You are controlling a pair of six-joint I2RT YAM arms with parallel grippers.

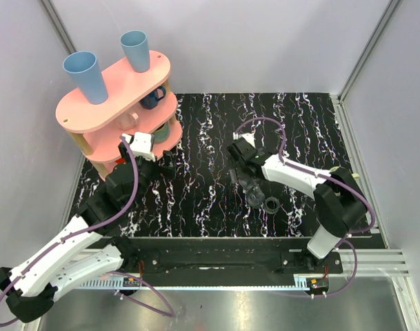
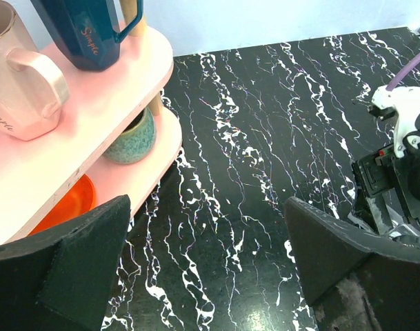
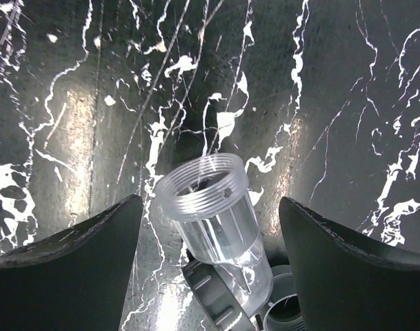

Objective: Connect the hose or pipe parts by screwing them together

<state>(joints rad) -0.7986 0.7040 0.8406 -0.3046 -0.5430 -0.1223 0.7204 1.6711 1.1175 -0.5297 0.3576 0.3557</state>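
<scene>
1. Well, the left gripper (image 2: 207, 203) has its two fingers (image 2: 78, 269) spread very wide, and they hold nothing. Between them is only the black table with white veins (image 2: 265, 138).
2. To the left of the left finger is a pink shelf (image 2: 92, 117). On its middle board are a pink mug (image 2: 20, 83) and a dark blue mug (image 2: 85, 27). A green-blue cup (image 2: 130, 134) stands on the board below.
3. Beyond the right finger of this gripper, part of the right arm (image 2: 410, 131) is seen, well apart from the shelf.
4. The right gripper (image 3: 210, 200) is also open. Its fingers (image 3: 347, 269) stand on both sides of a clear tube (image 3: 213, 221).
5. The clear tube is in the middle between these fingers, with a gap on each side, so neither finger touches it. Its threaded mouth points away from the wrist. I cannot tell if it stands or lies on the table.
6. A grey ring (image 3: 210, 300) goes around the near end of the tube, close to the palm.
7. A second grey nut (image 3: 285, 316) is just beside this ring, near the base of the right finger, and it is not screwed onto the tube.
</scene>
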